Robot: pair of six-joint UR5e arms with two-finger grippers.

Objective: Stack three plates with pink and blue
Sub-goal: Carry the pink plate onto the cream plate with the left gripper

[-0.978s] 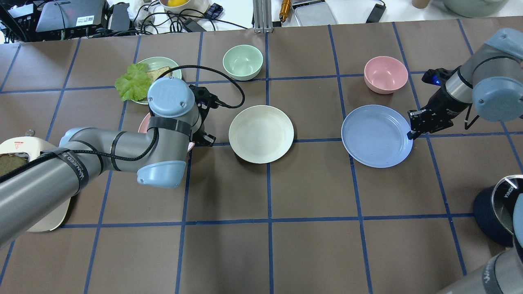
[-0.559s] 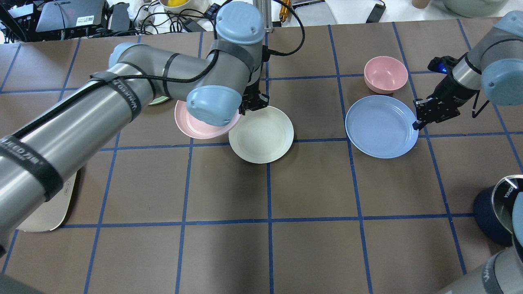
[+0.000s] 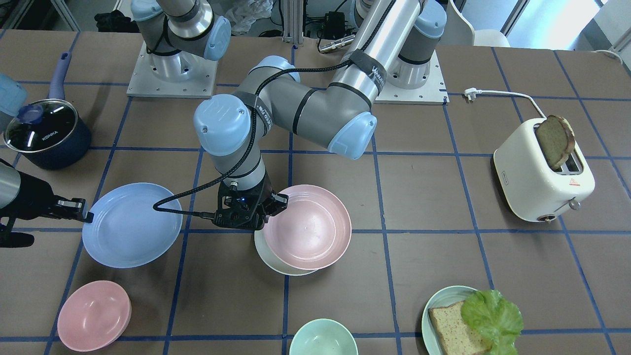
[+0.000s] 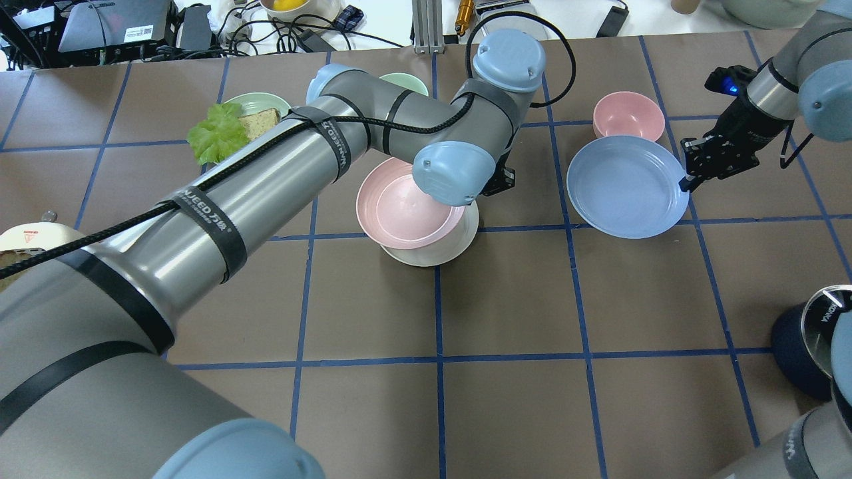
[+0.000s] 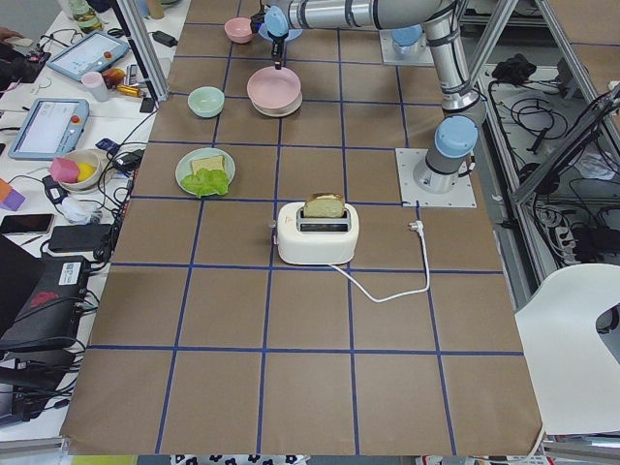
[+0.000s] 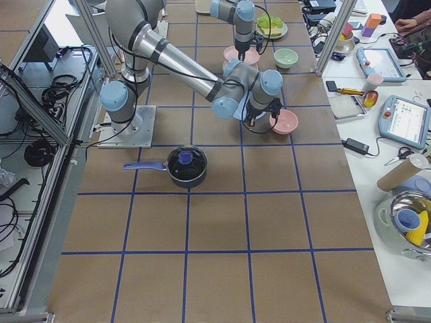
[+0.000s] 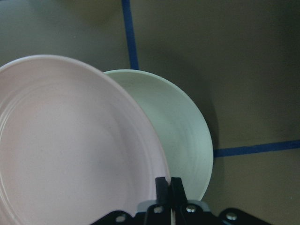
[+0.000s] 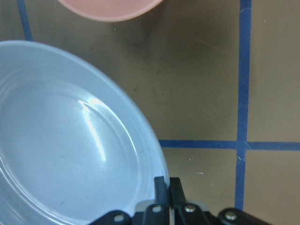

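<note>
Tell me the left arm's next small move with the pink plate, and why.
Probably nudge the pink plate slightly toward the robot's right before lowering. The left claw grips its rim, and it is off-centre over the cream plate: a cream crescent shows on that side in both front and overhead views.
</note>
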